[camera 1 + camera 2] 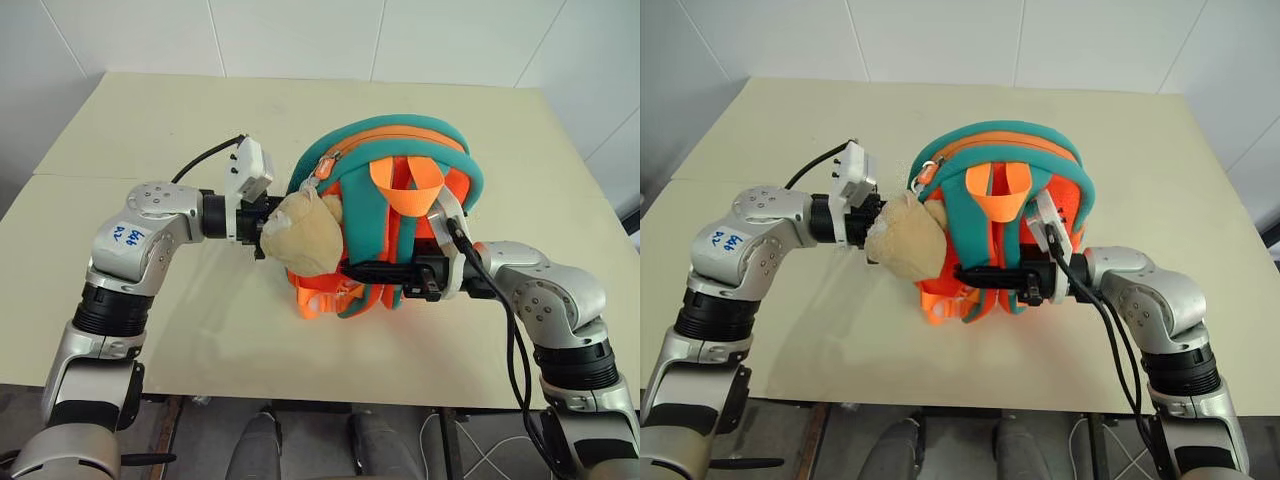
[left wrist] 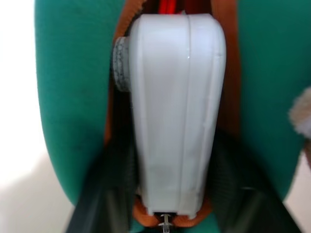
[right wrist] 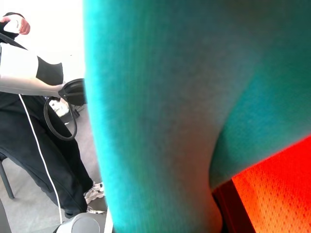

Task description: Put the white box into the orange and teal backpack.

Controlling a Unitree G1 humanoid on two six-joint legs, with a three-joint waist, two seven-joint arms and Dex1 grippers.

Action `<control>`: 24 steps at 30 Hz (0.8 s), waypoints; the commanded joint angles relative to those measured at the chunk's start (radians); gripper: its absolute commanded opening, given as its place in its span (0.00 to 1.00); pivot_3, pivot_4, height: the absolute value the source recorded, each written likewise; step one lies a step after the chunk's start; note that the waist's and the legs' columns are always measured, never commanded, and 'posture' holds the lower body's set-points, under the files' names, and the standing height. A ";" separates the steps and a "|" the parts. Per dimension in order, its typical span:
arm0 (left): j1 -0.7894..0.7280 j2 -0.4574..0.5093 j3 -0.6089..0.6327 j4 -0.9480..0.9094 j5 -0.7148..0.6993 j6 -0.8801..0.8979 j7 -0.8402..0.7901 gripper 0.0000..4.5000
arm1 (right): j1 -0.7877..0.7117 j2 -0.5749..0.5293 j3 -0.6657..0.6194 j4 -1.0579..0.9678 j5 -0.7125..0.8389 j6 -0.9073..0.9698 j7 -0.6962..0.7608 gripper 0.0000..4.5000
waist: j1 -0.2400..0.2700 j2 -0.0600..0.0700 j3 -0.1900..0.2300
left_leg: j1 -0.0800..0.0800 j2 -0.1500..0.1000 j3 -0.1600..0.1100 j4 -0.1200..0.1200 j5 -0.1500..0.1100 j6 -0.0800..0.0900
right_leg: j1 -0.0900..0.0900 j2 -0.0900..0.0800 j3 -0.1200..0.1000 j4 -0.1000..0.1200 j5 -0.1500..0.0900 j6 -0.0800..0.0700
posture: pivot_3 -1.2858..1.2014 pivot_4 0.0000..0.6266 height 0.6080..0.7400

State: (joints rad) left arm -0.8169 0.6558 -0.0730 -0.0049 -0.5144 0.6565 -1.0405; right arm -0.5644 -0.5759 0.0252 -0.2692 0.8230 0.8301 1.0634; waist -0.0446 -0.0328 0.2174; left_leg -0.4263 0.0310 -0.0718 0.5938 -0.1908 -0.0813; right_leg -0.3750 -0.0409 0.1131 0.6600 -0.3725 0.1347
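Left gripper (image 1: 268, 228) at backpack's side behind plush toy (image 1: 303, 235), my read: fingers spread either side of white box (image 2: 175, 111), box end-on in orange and teal backpack (image 1: 395, 170) opening. Right gripper (image 1: 362, 270) clamped on backpack front, above table (image 1: 150, 120).

Beige table (image 1: 150, 330); a person (image 3: 29, 121) (dark trousers) nearby.
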 commanded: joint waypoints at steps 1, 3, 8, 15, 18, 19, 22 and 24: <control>0.014 0.070 0.082 -0.048 -0.048 -0.014 -0.078 0.76 | 0.005 -0.004 -0.039 -0.032 0.024 -0.017 -0.006 0.00 | -0.008 0.000 0.000 | 0.000 0.000 0.000 0.000 0.000 0.000 | 0.000 0.000 0.000 0.000 0.000 0.000 | 0.52 0.24 1.00; 0.026 0.109 0.120 -0.042 -0.064 -0.027 -0.121 0.89 | 0.001 -0.004 -0.037 -0.023 0.019 -0.022 -0.005 0.00 | -0.012 0.000 0.000 | 0.000 0.000 0.000 -0.001 0.000 0.000 | 0.000 0.000 0.000 0.000 0.000 0.000 | 0.52 0.24 1.00; 0.058 0.199 0.173 -0.016 -0.060 -0.060 -0.202 0.89 | -0.011 0.001 -0.025 0.001 0.004 -0.034 0.003 0.00 | -0.009 0.000 0.000 | 0.000 0.000 0.000 -0.001 0.000 0.000 | 0.000 0.000 0.000 0.000 0.000 -0.001 | 0.52 0.24 1.00; 0.168 0.235 0.265 -0.086 -0.102 -0.029 -0.179 0.89 | -0.022 0.009 -0.010 0.024 -0.009 -0.050 0.009 0.00 | -0.011 0.000 0.000 | 0.000 0.000 0.000 -0.001 0.000 0.000 | 0.000 0.000 0.000 0.000 0.000 -0.001 | 0.52 0.24 1.00; 0.205 0.240 0.289 -0.135 -0.137 0.001 -0.169 0.89 | -0.020 0.007 -0.008 0.025 -0.008 -0.049 0.013 0.00 | -0.010 0.000 0.000 | 0.000 0.001 0.000 -0.002 0.000 0.000 | 0.000 0.000 0.000 0.000 0.000 -0.001 | 0.52 0.24 1.00; 0.221 0.242 0.306 -0.172 -0.166 0.025 -0.159 0.89 | -0.018 0.006 -0.008 0.024 -0.007 -0.047 0.013 0.00 | -0.010 0.000 0.000 | 0.000 0.001 0.000 -0.002 0.000 0.000 | 0.000 0.000 0.000 0.000 0.000 -0.001 | 0.52 0.24 1.00; 0.260 0.245 0.339 -0.265 -0.247 0.090 -0.142 0.89 | -0.014 0.005 -0.008 0.024 -0.009 -0.046 0.013 0.00 | -0.010 0.000 0.000 | 0.000 0.001 0.000 -0.002 0.000 0.000 | 0.000 0.000 0.000 0.000 0.000 -0.001 | 0.52 0.24 1.00; 0.279 0.242 0.352 -0.321 -0.299 0.130 -0.125 0.89 | -0.011 0.005 -0.009 0.024 -0.009 -0.045 0.013 0.00 | -0.011 0.000 0.000 | 0.000 0.001 0.000 -0.002 0.000 0.000 | 0.000 0.000 0.000 0.000 0.000 -0.001 | 0.52 0.24 1.00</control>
State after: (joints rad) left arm -0.5425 0.8835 0.2405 -0.2640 -0.7528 0.7579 -1.1799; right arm -0.5714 -0.5718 0.0311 -0.2283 0.8049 0.8033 1.0671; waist -0.0554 -0.0327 0.2175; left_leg -0.4260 0.0315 -0.0718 0.5923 -0.1909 -0.0813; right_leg -0.3753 -0.0413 0.1128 0.6602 -0.3728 0.1341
